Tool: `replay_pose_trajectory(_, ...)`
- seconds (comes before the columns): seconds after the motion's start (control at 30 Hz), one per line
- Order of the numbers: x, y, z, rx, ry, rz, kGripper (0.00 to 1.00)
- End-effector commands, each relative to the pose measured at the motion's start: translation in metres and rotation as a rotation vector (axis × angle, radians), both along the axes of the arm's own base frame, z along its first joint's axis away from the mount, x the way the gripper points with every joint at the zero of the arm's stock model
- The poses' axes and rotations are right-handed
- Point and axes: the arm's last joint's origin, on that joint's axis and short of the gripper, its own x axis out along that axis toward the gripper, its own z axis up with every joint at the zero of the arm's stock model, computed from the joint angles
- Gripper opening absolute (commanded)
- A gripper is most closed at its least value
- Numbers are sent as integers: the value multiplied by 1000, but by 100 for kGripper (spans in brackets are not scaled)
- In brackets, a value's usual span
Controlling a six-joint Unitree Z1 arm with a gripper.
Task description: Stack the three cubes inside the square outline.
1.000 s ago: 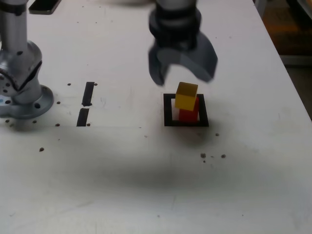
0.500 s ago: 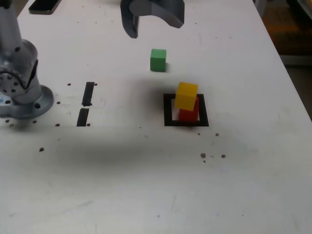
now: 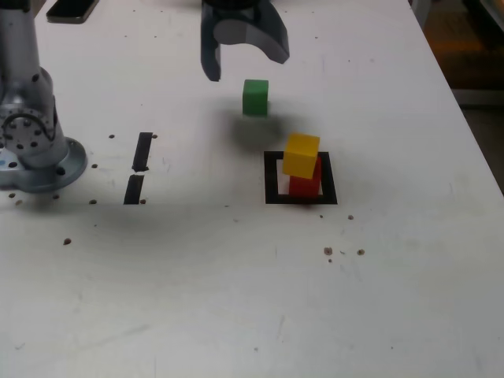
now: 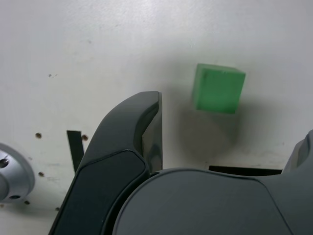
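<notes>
A yellow cube [image 3: 302,155] sits slightly askew on a red cube [image 3: 305,183], both inside the black square outline [image 3: 273,179]. The green cube [image 3: 255,97] [image 4: 218,89] lies alone on the white table, farther back than the stack. My gripper [image 3: 243,68] hovers open and empty above the table just behind and to the exterior view's left of the green cube, not touching it. In the wrist view the green cube shows ahead of the spread fingers [image 4: 146,127], and a strip of the square outline [image 4: 244,170] peeks past the gripper body.
The arm's silver base [image 3: 31,142] stands at the exterior view's left. Two short black bars [image 3: 138,167] lie between it and the outline. A dark flat object [image 3: 72,8] lies at the back left edge. Small dark specks dot the table.
The gripper has moved from above the yellow-on-red stack back and to the exterior view's left, uncovering the green cube, and has since dropped a little closer to it. The cubes have not moved.
</notes>
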Motion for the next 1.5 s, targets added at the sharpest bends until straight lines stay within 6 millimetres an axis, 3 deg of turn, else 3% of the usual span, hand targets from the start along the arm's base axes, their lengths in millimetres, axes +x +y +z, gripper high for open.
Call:
replay_pose_trajectory(0.0, 4, 7, -6, -8, 9, 8, 98)
replay_pose_trajectory(0.4, 21, 33, -42, -92, 82, 24, 97)
replay_pose_trajectory(1.07, 32, 49, -65, -168, 124, -4, 80)
replay_pose_trajectory(1.2, 32, 50, -66, -179, 126, -13, 67)
replay_pose_trajectory(1.47, 32, 51, -64, -175, 116, -13, 30)
